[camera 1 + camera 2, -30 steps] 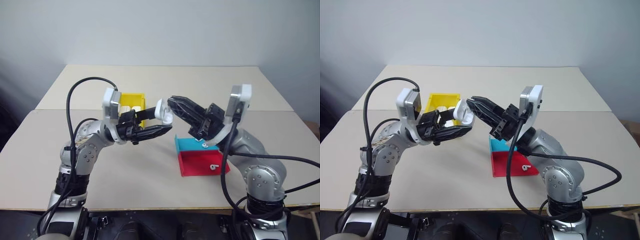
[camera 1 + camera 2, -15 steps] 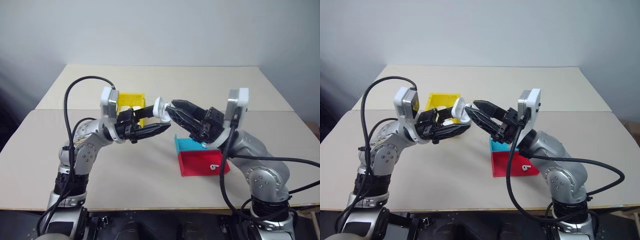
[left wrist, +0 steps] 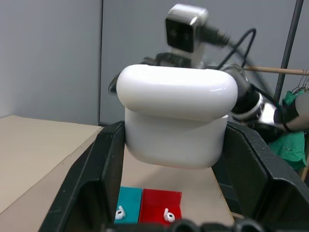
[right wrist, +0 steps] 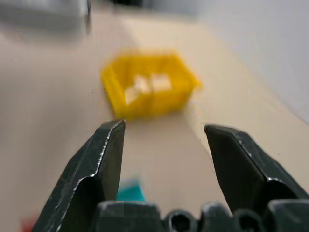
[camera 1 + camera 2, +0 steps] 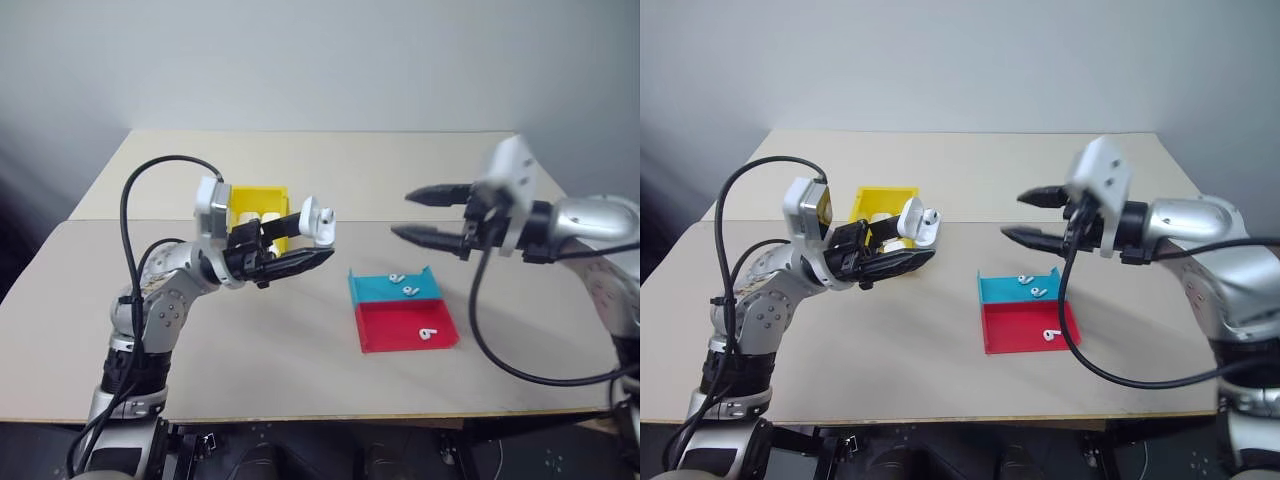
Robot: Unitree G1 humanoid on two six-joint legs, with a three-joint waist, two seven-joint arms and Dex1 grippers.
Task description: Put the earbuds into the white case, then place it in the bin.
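My left gripper (image 5: 308, 243) is shut on the white case (image 5: 316, 221), held above the table just right of the yellow bin (image 5: 258, 193). In the left wrist view the case (image 3: 176, 121) sits between both fingers with its lid on top. My right gripper (image 5: 403, 215) hangs open and empty in the air, well to the right of the case and above the tray's far edge. Three earbuds lie on the tray: two on the teal part (image 5: 397, 278) (image 5: 409, 291) and one on the red part (image 5: 428, 333).
The flat red and teal tray (image 5: 395, 330) lies right of centre on the beige table (image 5: 300, 340). The yellow bin (image 4: 149, 82) holds other white cases (image 5: 257, 217). A seam crosses the table under the bin.
My right gripper has let go at the case, opened and swung away to the right. The left gripper has stayed in place with the case.
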